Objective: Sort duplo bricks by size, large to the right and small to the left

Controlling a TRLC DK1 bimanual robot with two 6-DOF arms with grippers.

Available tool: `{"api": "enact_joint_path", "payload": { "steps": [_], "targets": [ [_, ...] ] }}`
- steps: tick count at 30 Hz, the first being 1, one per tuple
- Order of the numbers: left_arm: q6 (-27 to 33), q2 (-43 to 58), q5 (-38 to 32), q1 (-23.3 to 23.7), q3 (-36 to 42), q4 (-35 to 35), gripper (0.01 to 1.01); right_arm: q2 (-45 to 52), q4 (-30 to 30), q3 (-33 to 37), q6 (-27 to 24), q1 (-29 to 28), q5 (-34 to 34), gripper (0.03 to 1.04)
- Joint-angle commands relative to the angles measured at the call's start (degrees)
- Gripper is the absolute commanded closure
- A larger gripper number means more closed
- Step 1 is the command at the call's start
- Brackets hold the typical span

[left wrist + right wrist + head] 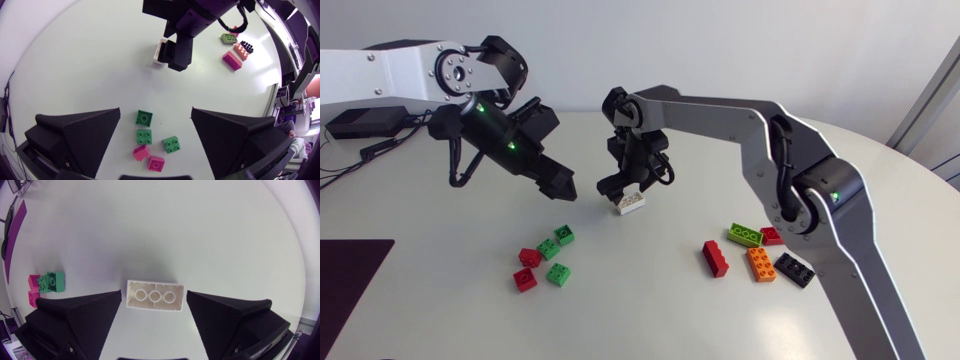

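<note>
- Black wedge fingers of the right gripper [153, 292] stand spread, one off each short end of a white brick [154, 296]. A thin strip of table shows at either end, so they bracket the brick without clamping it.
- That long white brick is turned hollow side up, three round tubes showing, near the middle of the table [650, 315]. The right arm [740, 120] reaches past the centre to hang over it.
- Well ahead of the right gripper, toward the left, the small bricks show at the wrist view's edge.
- The left gripper [155, 111] is wide open and holds nothing; it hangs above the table, just left of the white brick.
- Under and ahead of its fingers lie the small bricks in a loose cluster: three small green bricks [144, 136] and two small red bricks [156, 163], some touching.
- On the right side sit the large bricks, close together: a long red brick [716, 258], a lime green brick [745, 235], an orange brick [761, 264] and a black brick [794, 269], with another red piece [772, 236] behind them.
- A dark mat [350, 275] lies at the table's left edge.
</note>
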Motion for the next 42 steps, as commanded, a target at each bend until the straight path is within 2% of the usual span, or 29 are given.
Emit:
{"api": "enact_joint_path", "payload": {
  "steps": [1,6,23,30,33,39,42],
  "targets": [
    [1.25,-1.43,0.74,0.45,-1.42,-0.32,0.041,2.21,-1.65,2.80,-0.60,0.69,-0.28,0.11],
    [1.60,-1.61,0.74,1.07,-2.12,-0.32,0.041,3.97,-3.15,4.82,-0.51,0.69,-0.20,0.08],
    [1.51,-1.25,1.18,0.54,-2.82,1.00,0.041,5.82,-4.99,5.70,-0.24,-0.62,-0.20,0.08],
    [1.42,-1.08,1.27,0.19,-2.82,1.18,0.041,8.72,-10.44,12.21,-0.16,-0.62,-0.37,0.08],
    [1.42,-1.08,1.27,0.10,-2.73,1.18,0.041,8.81,-10.62,12.56,-0.16,-0.54,-0.37,0.09],
    [1.33,-1.25,1.27,0.10,-2.82,1.09,0.041,7.22,-9.74,10.80,0.90,-0.54,-0.28,0.45],
    [1.33,-1.17,1.27,0.10,-2.91,1.18,0.041,4.94,-7.45,6.84,0.90,-0.45,-0.28,0.54]
  ]
}}
